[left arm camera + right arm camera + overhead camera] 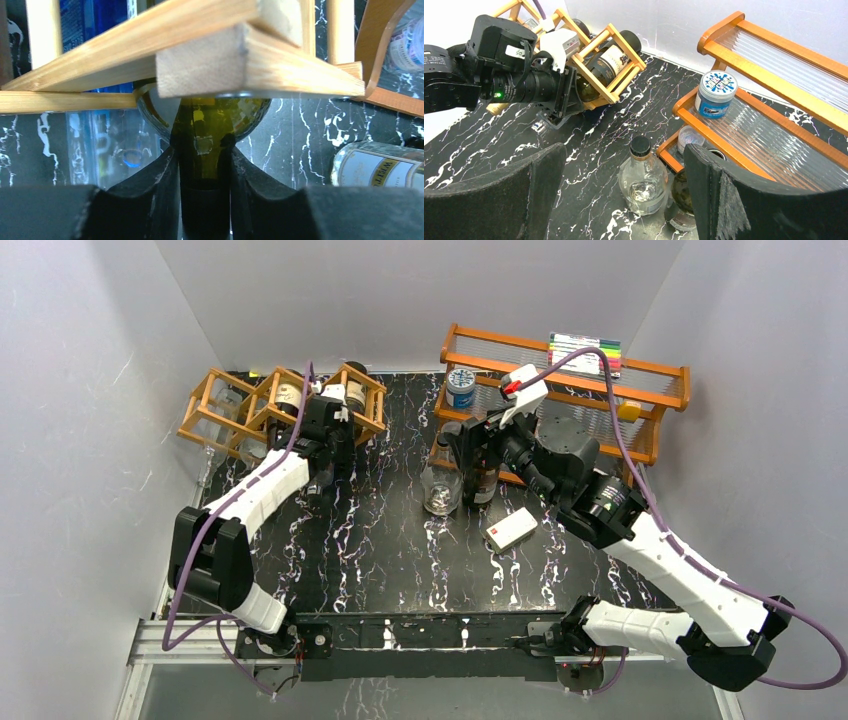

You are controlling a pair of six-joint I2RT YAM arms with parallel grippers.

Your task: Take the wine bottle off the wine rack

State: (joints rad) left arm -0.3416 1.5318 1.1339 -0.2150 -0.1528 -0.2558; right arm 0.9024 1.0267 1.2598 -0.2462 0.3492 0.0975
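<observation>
I see the black marbled table [380, 550] filling the bay; on its far right stands the orange three-tier shelf [655, 380] with clear slats; at far left sits the wine rack [265, 400], a lattice of thin wooden sticks. My left gripper [202, 150] is at the rack's front, its fingers [150, 185] pressed against both sides of the neck of the wine bottle [220, 112]; that dark green bottle lies tilted in a rack cell, neck pointing out toward the table. My right gripper [624, 170] hangs spread wide, holding nothing, above a clear bottle [642, 180] standing just beside the shelf; a blue-lidded jar [716, 92] sits on the middle tier; a small white box [511, 528] lies on the marble nearby.
</observation>
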